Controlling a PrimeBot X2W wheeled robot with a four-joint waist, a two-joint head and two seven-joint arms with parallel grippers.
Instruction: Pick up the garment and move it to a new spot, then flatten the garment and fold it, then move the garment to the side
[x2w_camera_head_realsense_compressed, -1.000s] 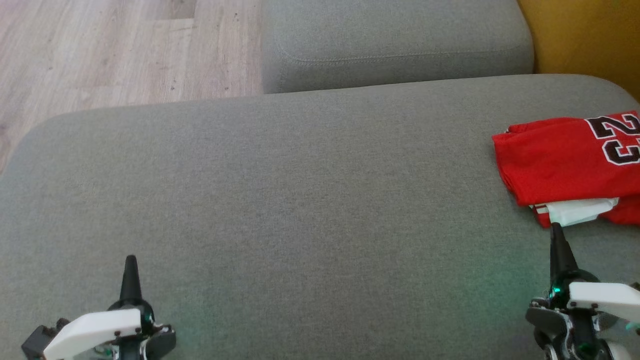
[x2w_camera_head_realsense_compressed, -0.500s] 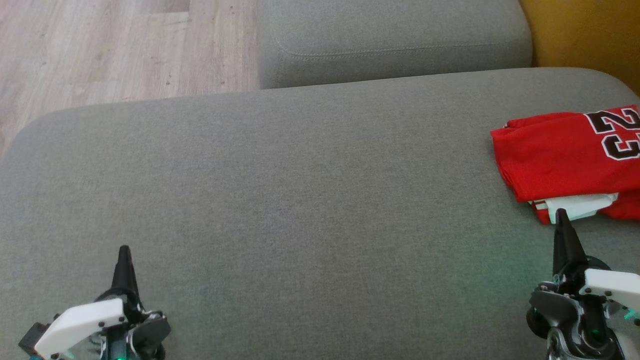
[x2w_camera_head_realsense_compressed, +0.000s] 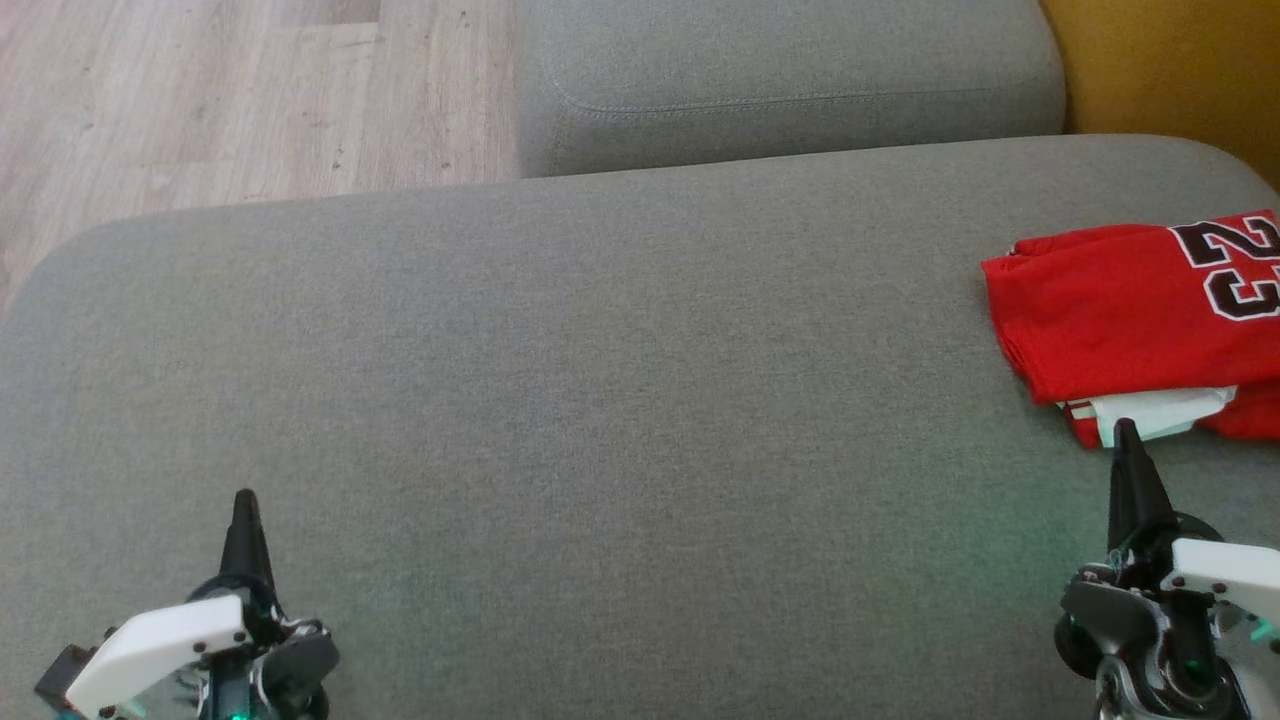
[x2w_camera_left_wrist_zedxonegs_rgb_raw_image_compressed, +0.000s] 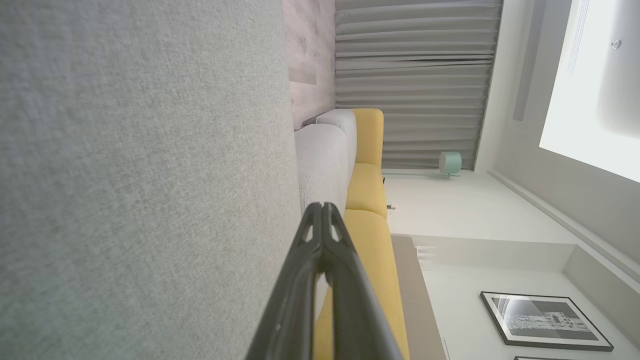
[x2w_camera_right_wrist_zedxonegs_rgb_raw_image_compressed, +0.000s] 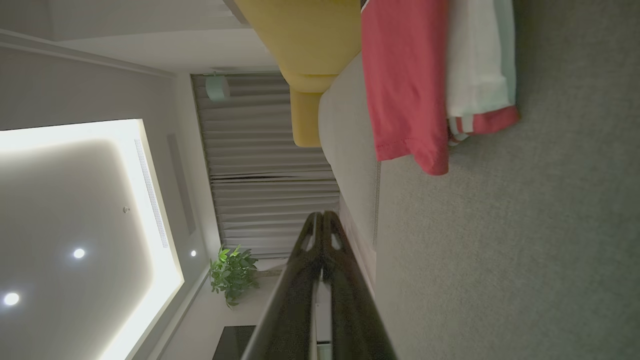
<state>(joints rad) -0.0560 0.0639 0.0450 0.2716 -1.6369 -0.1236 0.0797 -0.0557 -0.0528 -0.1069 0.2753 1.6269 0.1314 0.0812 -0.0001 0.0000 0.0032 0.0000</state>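
At the far right of the grey sofa cushion (x2w_camera_head_realsense_compressed: 600, 380) the red garment (x2w_camera_head_realsense_compressed: 1120, 310) lies folded, running off the picture's edge. The right end effector (x2w_camera_head_realsense_compressed: 1124, 428) sits just beside its near edge, fingers pressed together and holding nothing. The left end effector (x2w_camera_head_realsense_compressed: 243, 497), likewise closed and empty, is well apart at the near left. The move to the side looks done, so the next move need only keep clear of the cloth

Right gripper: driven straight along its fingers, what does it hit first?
Probably the far grey seat, as the folded red jersey lies off to the right of the fingers' line; height above the grey cushion is unclear, so it might skim over.
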